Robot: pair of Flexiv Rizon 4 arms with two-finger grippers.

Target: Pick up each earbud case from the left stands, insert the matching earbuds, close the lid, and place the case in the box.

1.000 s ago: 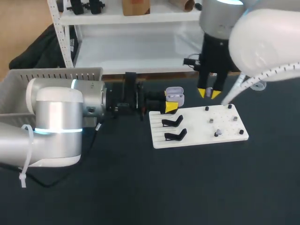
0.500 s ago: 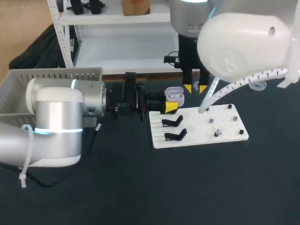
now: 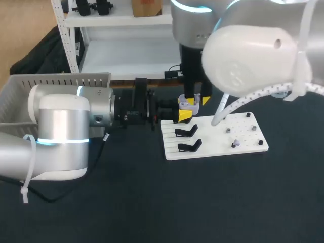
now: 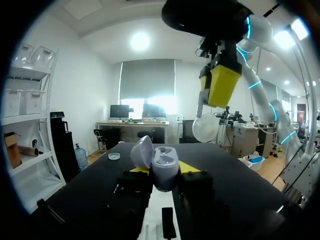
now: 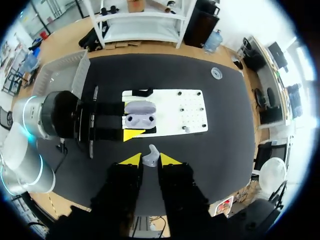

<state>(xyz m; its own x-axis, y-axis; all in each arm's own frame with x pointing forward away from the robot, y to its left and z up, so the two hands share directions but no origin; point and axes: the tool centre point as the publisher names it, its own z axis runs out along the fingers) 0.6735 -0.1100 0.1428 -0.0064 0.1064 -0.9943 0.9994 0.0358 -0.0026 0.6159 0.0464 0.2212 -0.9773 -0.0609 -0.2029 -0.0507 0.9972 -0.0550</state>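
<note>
Beside the board (image 3: pixel 243 132), right fingers (image 5: pixel 131 160) hold an earbud (image 5: pixel 150 159) over the case (image 5: pixel 140 120).

This is a robotics lab, laid out as a test bench. Two pale grey industrial arms, the left arm (image 3: pixel 61 131) and the right arm (image 3: pixel 253 55), reach in over a table (image 3: pixel 152 202) with a black top. Near the table's far edge lies a white fixture board (image 3: pixel 212 144) carrying black stands (image 3: pixel 186 131) and small pegs (image 3: pixel 260 142), plainly a purpose-made jig. A grey perforated box (image 3: pixel 30 96) sits at the far left corner.
</note>
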